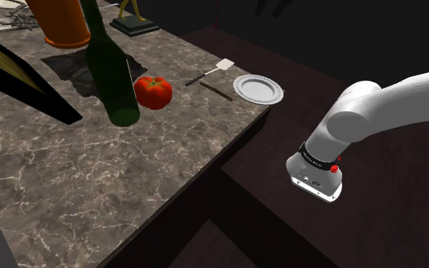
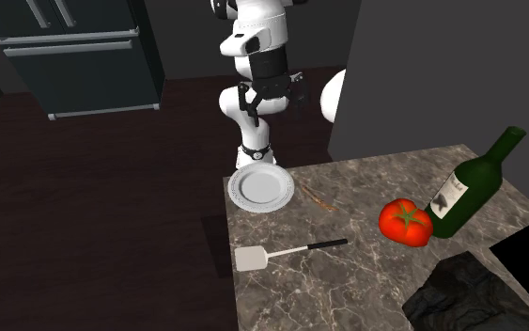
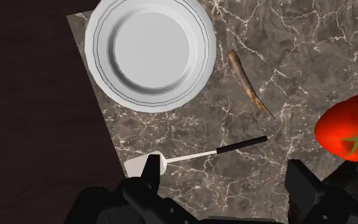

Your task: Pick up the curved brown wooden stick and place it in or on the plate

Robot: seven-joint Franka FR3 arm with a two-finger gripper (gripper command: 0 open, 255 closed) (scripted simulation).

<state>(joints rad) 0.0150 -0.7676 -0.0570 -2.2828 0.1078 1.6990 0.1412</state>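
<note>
one curved brown stick (image 3: 248,84) lies on the marble counter (image 3: 285,57), just beside the one white plate (image 3: 98,58). also one spatula (image 3: 190,157), one tomato (image 3: 349,127), one green bottle (image 2: 464,188). gripper (image 3: 225,184) fingers spread apart, holding nothing.

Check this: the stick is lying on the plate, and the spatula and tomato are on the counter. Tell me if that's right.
Not quite. The stick is not on the plate; it lies on the counter beside it, clear of the rim, as the wrist view shows. The spatula and tomato are on the counter.
</note>
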